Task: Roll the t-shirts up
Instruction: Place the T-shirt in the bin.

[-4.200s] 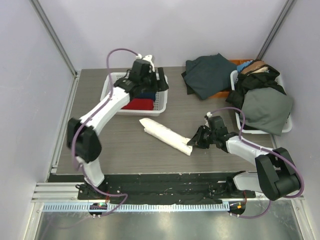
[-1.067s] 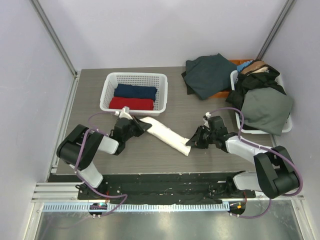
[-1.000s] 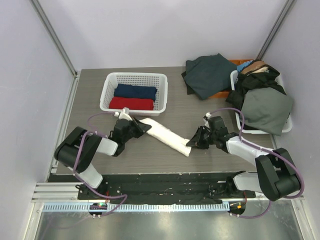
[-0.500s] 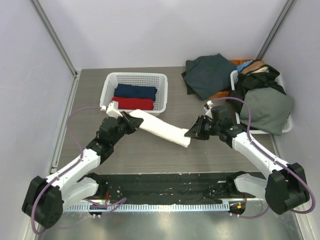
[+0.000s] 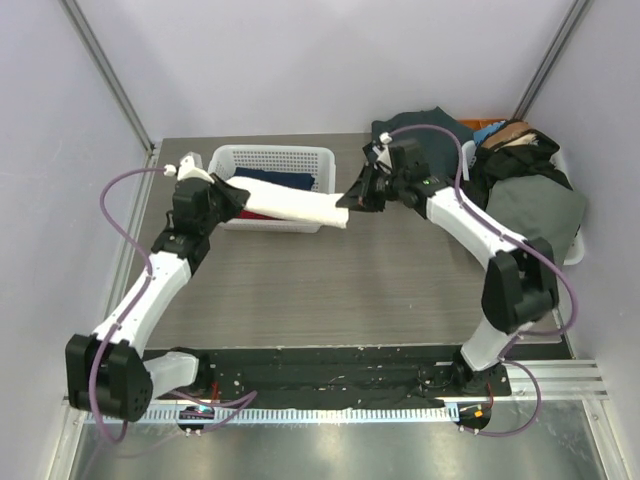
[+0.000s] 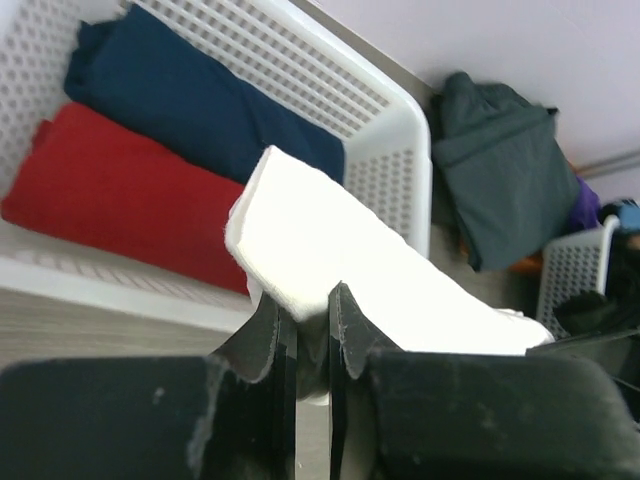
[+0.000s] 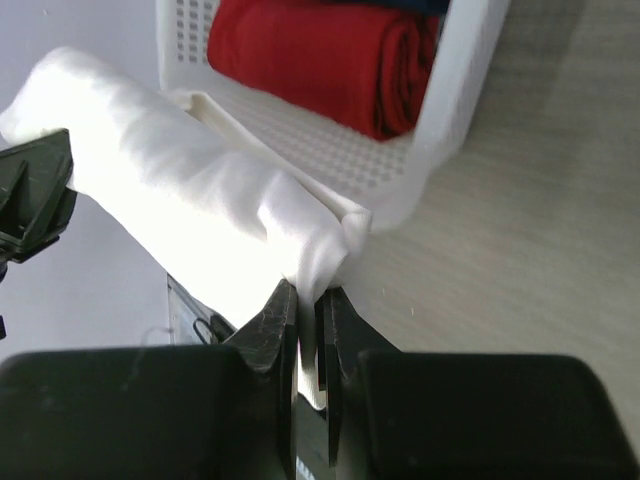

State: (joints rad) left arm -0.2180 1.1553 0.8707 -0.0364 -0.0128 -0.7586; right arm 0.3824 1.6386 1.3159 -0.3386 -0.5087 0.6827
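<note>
A rolled cream-white t-shirt [image 5: 292,206] hangs in the air over the front edge of the white lattice basket [image 5: 262,155]. My left gripper [image 5: 232,196] is shut on its left end [image 6: 290,240], and my right gripper [image 5: 352,199] is shut on its right end [image 7: 310,250]. Inside the basket lie a rolled red t-shirt [image 6: 120,195] and a rolled navy t-shirt [image 6: 190,95]. The white roll hides part of both from above.
A dark green garment [image 5: 420,140] lies at the back of the table. A second white basket [image 5: 574,252] at the right is heaped with dark and olive clothes [image 5: 530,205]. Grey walls and metal posts close in the table.
Both arms have lifted the white roll off the table and carried it back and to the left, from the table's middle to above the basket's front edge.
</note>
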